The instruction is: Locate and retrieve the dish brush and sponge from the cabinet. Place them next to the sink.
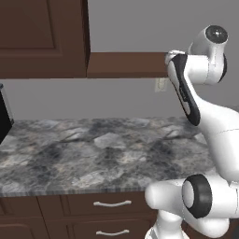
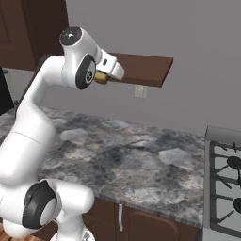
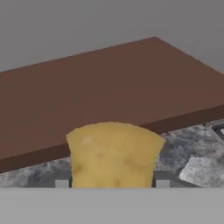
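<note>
Sponge [image 3: 113, 154] sits between the two finger tips of the gripper [image 3: 112, 181], a yellow-olive block that fills the gap from one dark tip to the other, so the gripper is partly closed and has hold of it. In the right base view the same sponge [image 2: 100, 76] shows as a small yellow patch tucked under the white hand, and the gripper [image 2: 104, 75] is raised well above the worktop [image 2: 141, 164].

Just past the sponge lies the flat brown shelf board [image 3: 109, 87], its front edge right behind the sponge's top. That board [image 2: 141, 68] juts from the wall beside the hand, and in the left base view it [image 1: 126, 64] runs out from the dark brown cabinet [image 1: 42, 37] with its panelled door shut.

Below the gripper spreads the grey marbled worktop [image 1: 93, 154]. A wall socket [image 2: 140, 91] sits under the shelf board. Far off to the gripper's side, at the worktop's end, stands a stove [image 2: 226, 179] with dark burners. Under the worktop's front edge are drawers with silver handles [image 1: 112, 203].
</note>
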Robot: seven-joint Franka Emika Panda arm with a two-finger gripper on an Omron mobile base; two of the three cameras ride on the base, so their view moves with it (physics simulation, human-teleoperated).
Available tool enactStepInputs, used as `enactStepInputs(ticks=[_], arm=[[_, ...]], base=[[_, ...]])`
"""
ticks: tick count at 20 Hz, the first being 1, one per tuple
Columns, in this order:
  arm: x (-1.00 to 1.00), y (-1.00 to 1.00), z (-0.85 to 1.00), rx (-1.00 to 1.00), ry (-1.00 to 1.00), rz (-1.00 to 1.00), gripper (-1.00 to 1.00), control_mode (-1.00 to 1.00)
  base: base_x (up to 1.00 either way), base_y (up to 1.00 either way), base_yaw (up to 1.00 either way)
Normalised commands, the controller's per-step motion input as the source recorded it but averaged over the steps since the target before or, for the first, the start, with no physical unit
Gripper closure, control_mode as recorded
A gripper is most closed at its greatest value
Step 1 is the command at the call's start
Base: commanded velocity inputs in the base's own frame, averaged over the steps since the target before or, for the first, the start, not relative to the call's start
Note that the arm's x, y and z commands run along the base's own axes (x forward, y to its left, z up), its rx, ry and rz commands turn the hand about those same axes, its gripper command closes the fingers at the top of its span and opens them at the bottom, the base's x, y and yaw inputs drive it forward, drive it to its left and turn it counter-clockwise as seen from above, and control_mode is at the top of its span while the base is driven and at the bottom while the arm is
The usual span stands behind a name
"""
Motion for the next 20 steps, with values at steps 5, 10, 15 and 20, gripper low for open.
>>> enactStepInputs(ticks=[5,10,15,20], arm=[[-0.54,-0.07,0.29,-0.03,0.35,0.00,1.00,-1.00],[-0.91,-0.13,-0.38,0.06,0.13,0.04,1.00,-1.00],[-1.00,0.00,-0.74,-0.02,0.00,0.05,1.00,-1.00],[-1.00,0.00,-0.73,-0.05,-0.05,0.09,1.00,-1.00]], base=[[0.00,0.00,0.00],[0.00,0.00,0.00],[0.00,0.00,0.00],[0.00,0.00,0.00]])
